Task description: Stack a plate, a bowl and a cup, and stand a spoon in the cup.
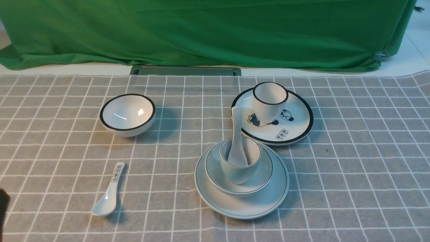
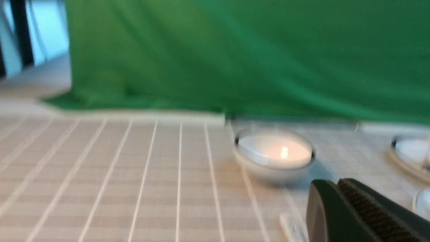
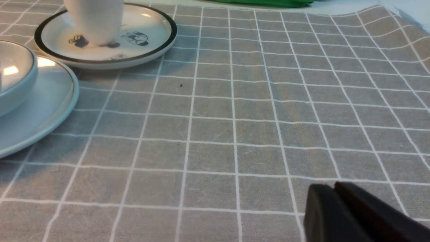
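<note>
Lower centre of the front view, the spoon (image 1: 237, 141) stood in the cup (image 1: 240, 164), on bowl (image 1: 239, 173) and plate (image 1: 242, 198). Both grippers, left gripper (image 2: 339, 195) and right gripper (image 3: 332, 201), looked pressed together, empty; best withdrawn slowly, clear of the stack.

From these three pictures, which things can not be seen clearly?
- Left wrist view: all blurred; the black-rimmed bowl shows no detail.
- Right wrist view: the plate and the bowl are cut off by the edge.
- Front view: the spoon bottom is hidden inside the cup.
</note>
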